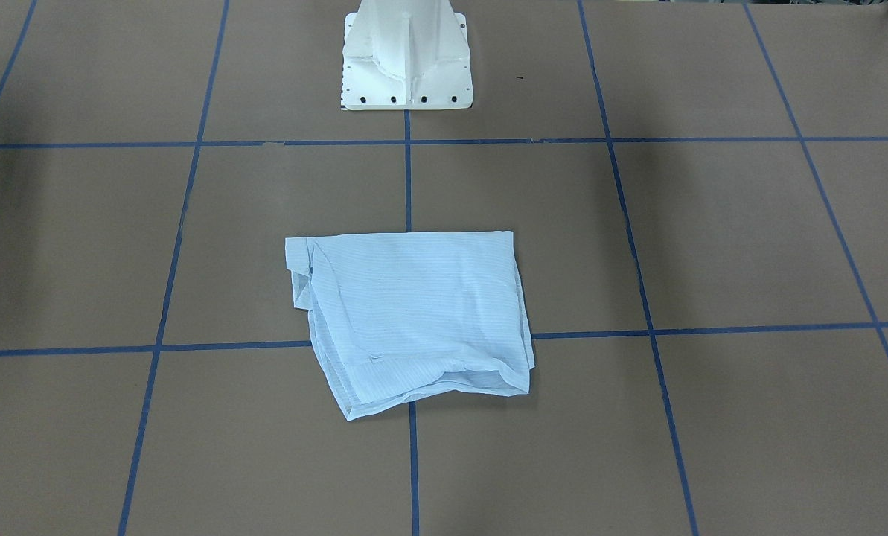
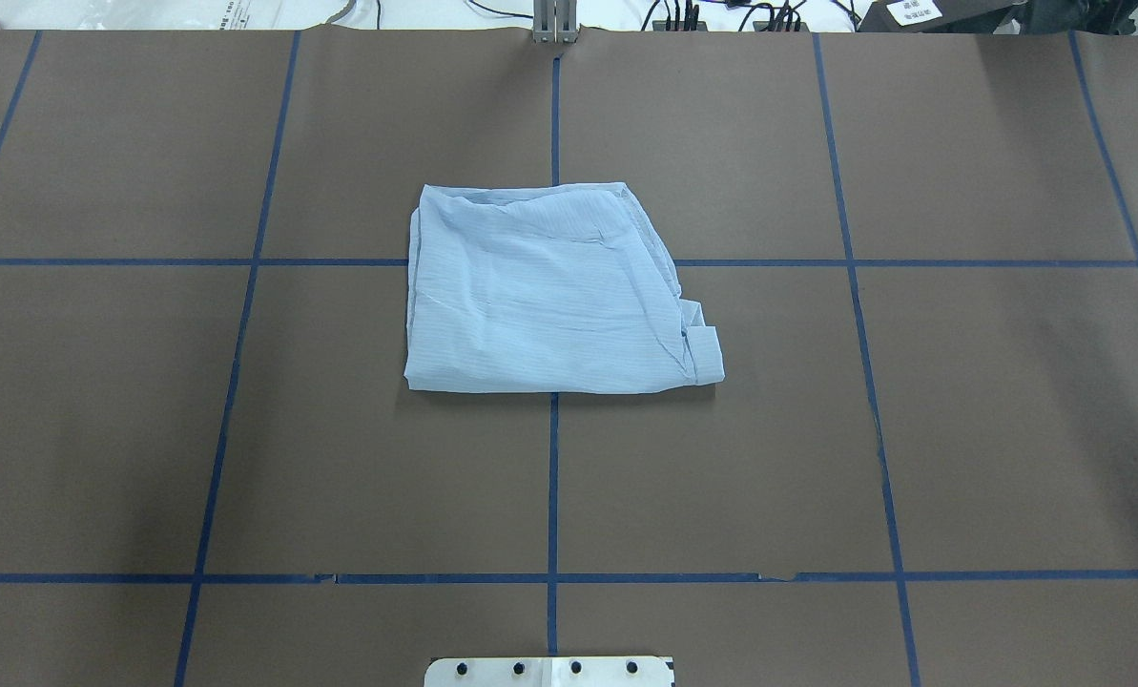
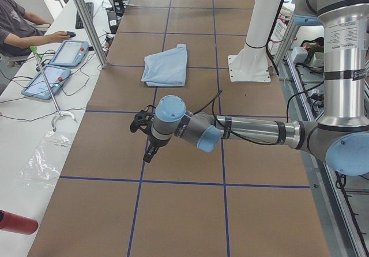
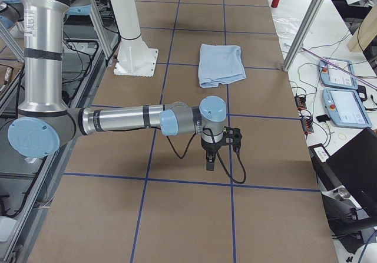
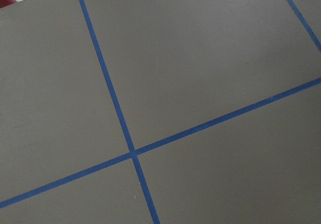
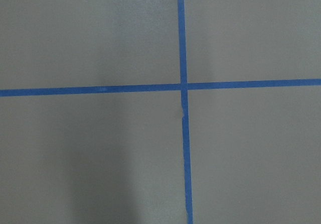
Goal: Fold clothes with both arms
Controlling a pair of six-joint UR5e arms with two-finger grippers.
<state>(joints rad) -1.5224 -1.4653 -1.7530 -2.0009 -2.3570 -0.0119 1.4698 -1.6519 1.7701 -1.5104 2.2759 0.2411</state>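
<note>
The shirt (image 2: 549,296) lies in the middle of the tabletop (image 2: 340,458), on the crossing of two blue tape lines (image 2: 554,477). It is folded into a compact, nearly square packet of several layers. One cuff (image 2: 707,348) sticks out a little at the near corner on the robot's right. The far edge is wavy and does not line up well. Nothing touches the shirt.

Both arms are held low and stretched out over bare tabletop, well apart from the shirt, one toward each end of the table. The left arm (image 3: 253,131) shows only in the view from the left end, with the left hand (image 3: 147,153) pointing down above the paper. The right arm (image 4: 118,120) shows only in the view from the right end, and the right hand (image 4: 210,164) also points down. From these side views one cannot tell if the fingers of either hand are apart or together. Each wrist camera sees brown paper and a tape cross, the left one also a bit of red and white past the paper's edge, so neither hand carries any cloth.

This placing probably keeps the arms out of the two central cameras, so the result can be seen freely. The folding looks finished or very near to it; perhaps only the cuff and the loose far edge need tidying. The white base (image 1: 406,67) stands behind the shirt.
</note>
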